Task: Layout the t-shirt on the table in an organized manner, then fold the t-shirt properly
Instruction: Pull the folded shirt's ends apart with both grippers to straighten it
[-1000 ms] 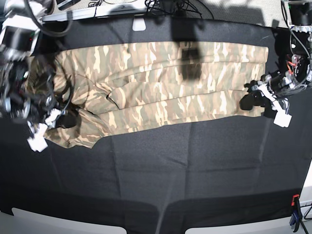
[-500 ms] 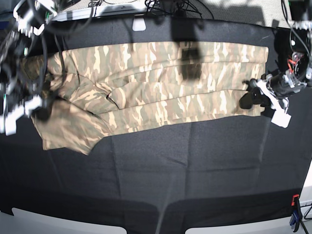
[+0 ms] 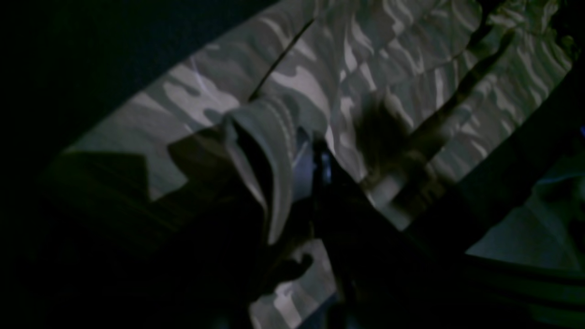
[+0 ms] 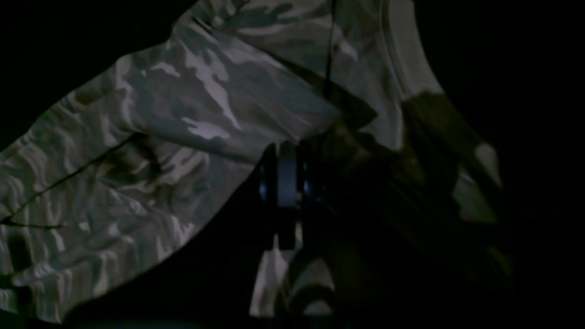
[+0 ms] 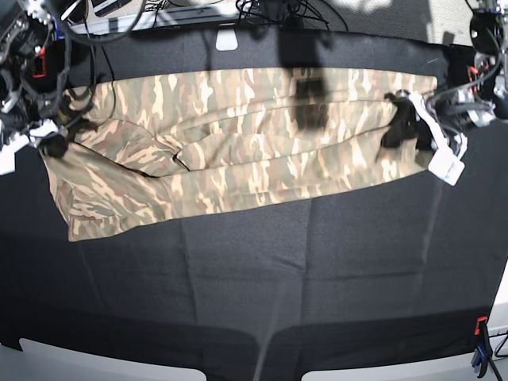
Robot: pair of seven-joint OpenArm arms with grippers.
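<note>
Both arms have shifted since the earlier base shots: right gripper (image 5: 54, 144), on the scene's left, has gone from the shirt's near-left corner up toward its far-left edge, and left gripper (image 5: 394, 133), on the scene's right, has moved a little toward the far side, still over the shirt's right end. Near part of the table (image 5: 262, 294) is bare black cloth w/ a few creases. Mid-scene, the t-shirt (image 5: 238, 151) lies as a long band running left-right, already folded lengthwise by the look of the overlapping edges; near-left corner sags out wider than the rest, so that end isn't squared. Wrist views are dark: left gripper (image 3: 292, 183) has its jaws together, pinching a raised lip of fabric at the right end; right gripper (image 4: 285, 183) has jaws closed too, cloth bunched around the tips, so prob. clamped on the shirt's left edge, tho hard to confirm. Far side: table edge w/ cables and gear. Judgement: layout and long folds seem done; left end needs tidying, then crosswise folds to finish.
</note>
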